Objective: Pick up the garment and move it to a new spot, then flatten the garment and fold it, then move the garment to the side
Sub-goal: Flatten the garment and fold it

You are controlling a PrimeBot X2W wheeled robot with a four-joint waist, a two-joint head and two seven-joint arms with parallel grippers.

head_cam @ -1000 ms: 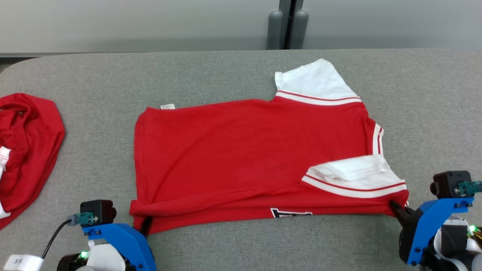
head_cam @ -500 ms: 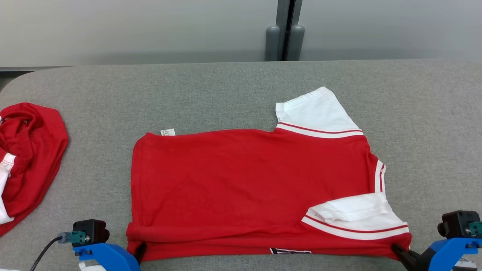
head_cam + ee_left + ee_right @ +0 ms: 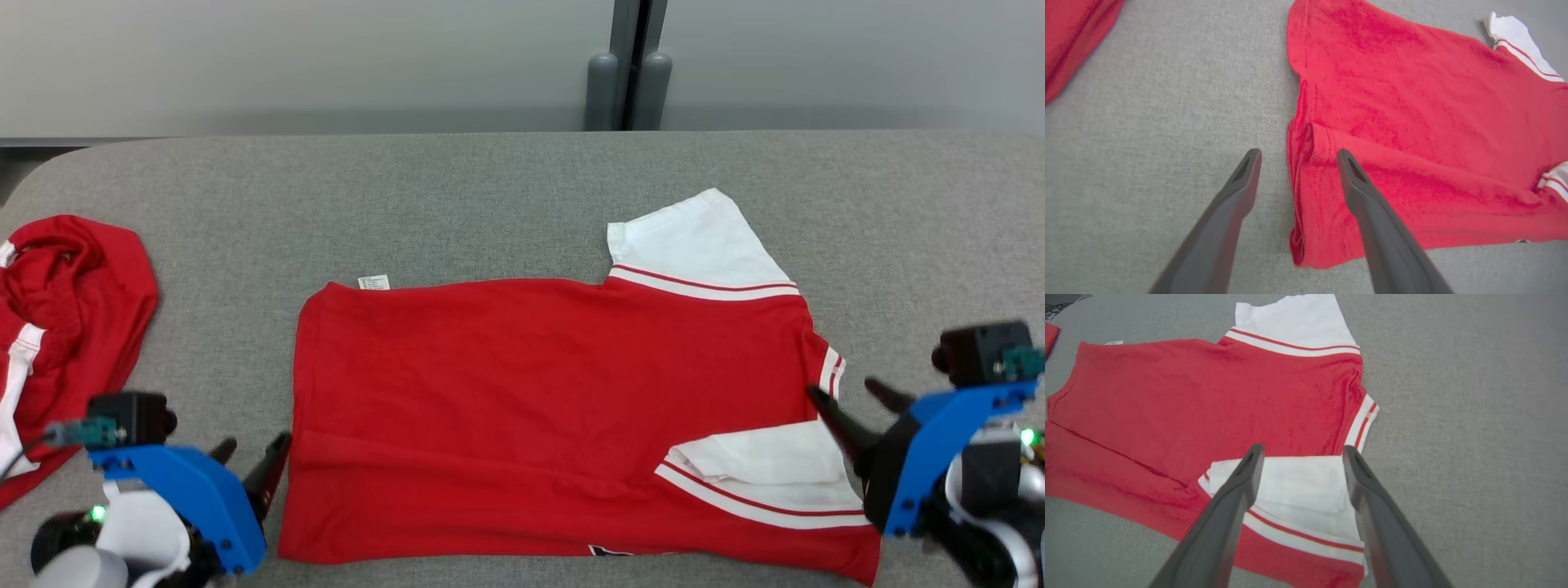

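While its two fingers stand well apart and hold nothing, the left gripper (image 3: pixel 255 443) sits at the hem end of the garment (image 3: pixel 555 392). In the left wrist view one finger lies over the folded near corner and the other over the bare grey table (image 3: pixel 490 188); whether either touches cloth I cannot tell. A crumpled red cloth (image 3: pixel 73 310) lies well off to the left. The garment lies flat between the two grippers, its long axis running left to right: hem to the left, collar and white sleeves to the right, near sleeve (image 3: pixel 767 465) folded onto the body. The right gripper (image 3: pixel 842 388), fingers likewise spread and empty, hangs over that sleeve at the collar end.
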